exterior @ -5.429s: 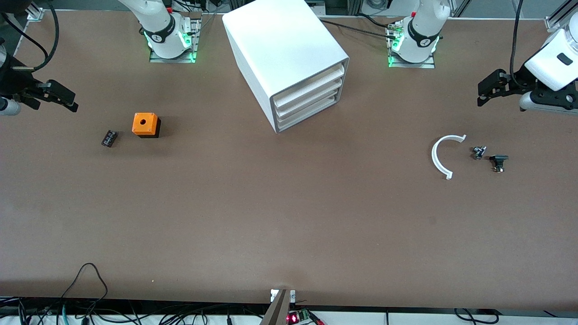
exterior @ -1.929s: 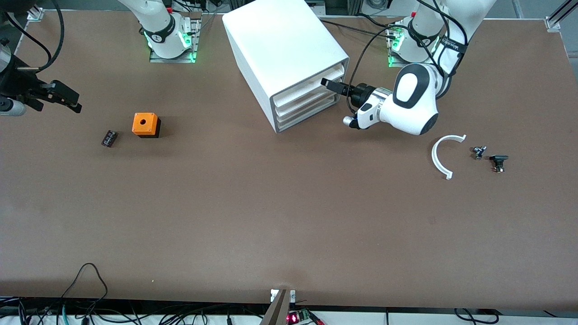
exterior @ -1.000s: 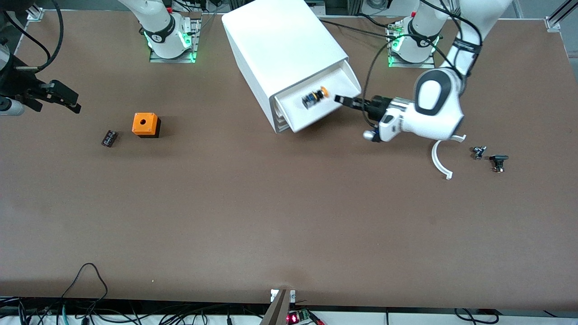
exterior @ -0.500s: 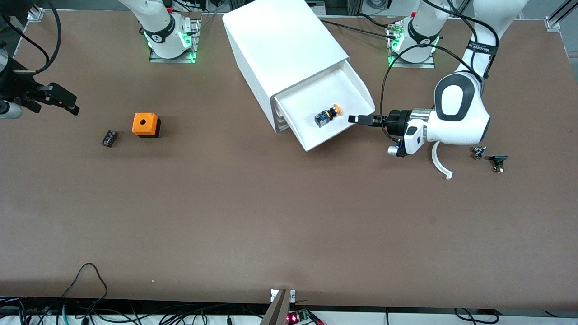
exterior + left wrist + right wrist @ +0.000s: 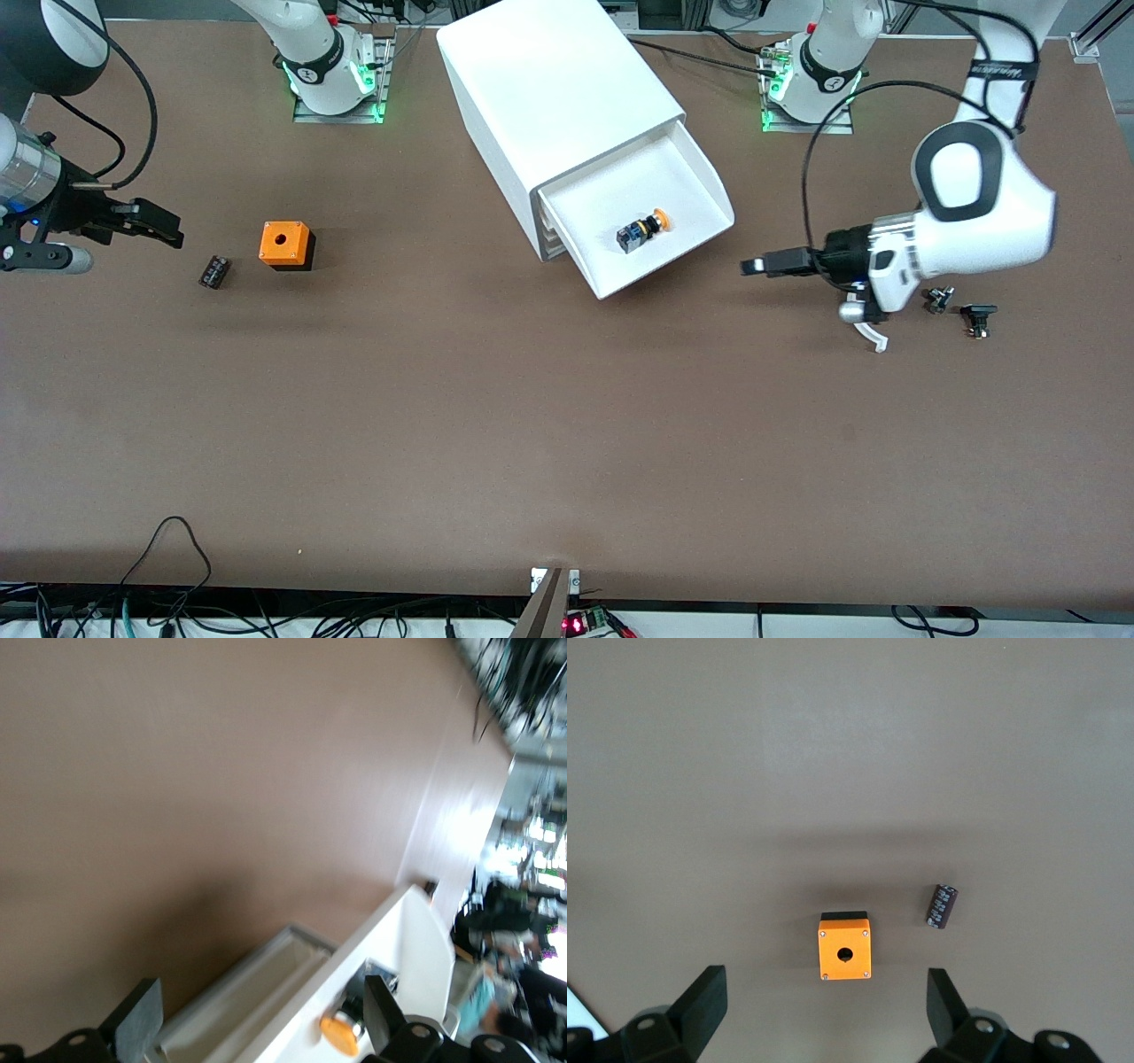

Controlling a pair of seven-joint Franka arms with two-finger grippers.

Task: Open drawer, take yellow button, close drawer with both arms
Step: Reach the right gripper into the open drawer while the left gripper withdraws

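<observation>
Orange-capped button (image 5: 641, 232) lies in open drawer (image 5: 700, 184).

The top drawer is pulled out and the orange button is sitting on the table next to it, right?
Not quite. The top drawer is pulled out, but the orange button is lying inside it, not on the table. The front view shows this.

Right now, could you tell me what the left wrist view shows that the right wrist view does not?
Only the left wrist view shows the pulled-out drawer with the button lying in it, seen between the open left gripper fingers.

Only the right wrist view shows the orange cube with a hole and the small black ribbed block beside it, apart, under the open right gripper.

Both show the brown table and two spread black fingers with nothing between them.
</observation>
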